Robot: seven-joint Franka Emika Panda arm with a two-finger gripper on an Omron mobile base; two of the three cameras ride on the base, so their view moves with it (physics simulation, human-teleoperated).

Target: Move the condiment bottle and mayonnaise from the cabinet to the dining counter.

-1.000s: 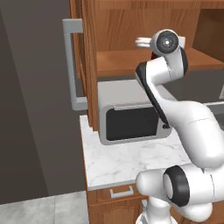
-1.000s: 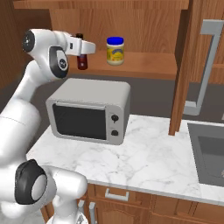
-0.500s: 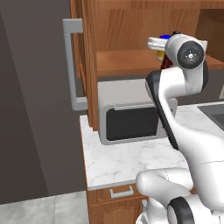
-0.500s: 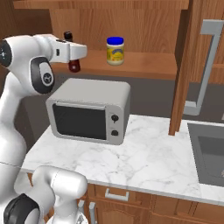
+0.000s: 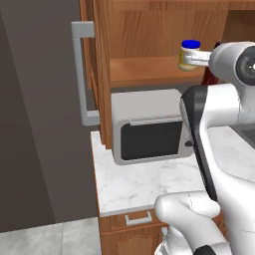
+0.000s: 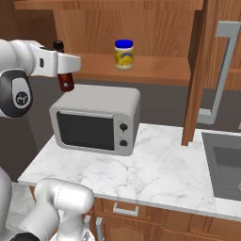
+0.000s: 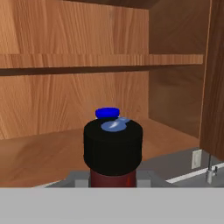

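The gripper (image 6: 66, 63) grips the upright condiment bottle (image 6: 65, 81); the mayonnaise (image 6: 124, 54) stands ahead of it, deeper in the cabinet (image 6: 155, 28).

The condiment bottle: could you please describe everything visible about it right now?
The condiment bottle is small and slim, with a dark red-brown body and a black cap. It hangs upright, clear of the shelf, above the grey microwave's left end, clamped in the shut gripper. In the hand view its cap partly hides the blue-lidded mayonnaise behind it.
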